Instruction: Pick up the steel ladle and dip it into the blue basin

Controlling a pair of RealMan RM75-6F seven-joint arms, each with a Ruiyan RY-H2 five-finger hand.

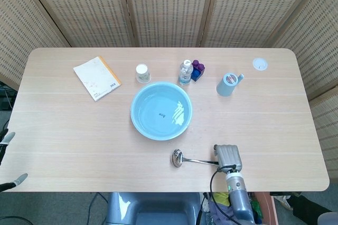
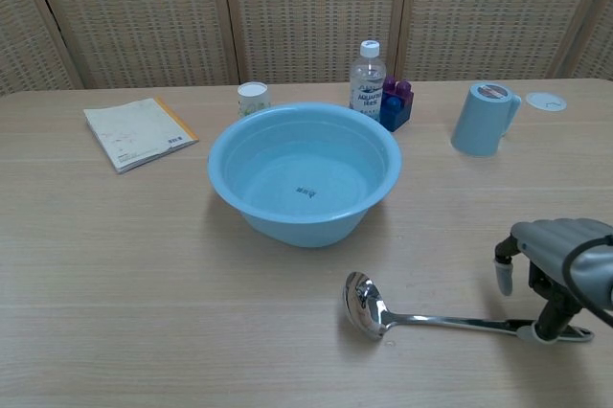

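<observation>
Steel ladle (image 2: 450, 316) lies flat on the table (image 1: 63, 130), bowl end toward the blue basin (image 2: 303, 173), dark handle end under the right hand (image 2: 551, 264). Fingers (image 2: 505, 274) curled down over the handle; one tip touches it, actual grip can't be told. Left hand (image 1: 9, 161) at the table's edge, fingers apart, holding nothing.

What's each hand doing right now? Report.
Left hand: only fingertips show; open, holding nothing.
Right hand: over the ladle handle, grip cannot be told.
</observation>
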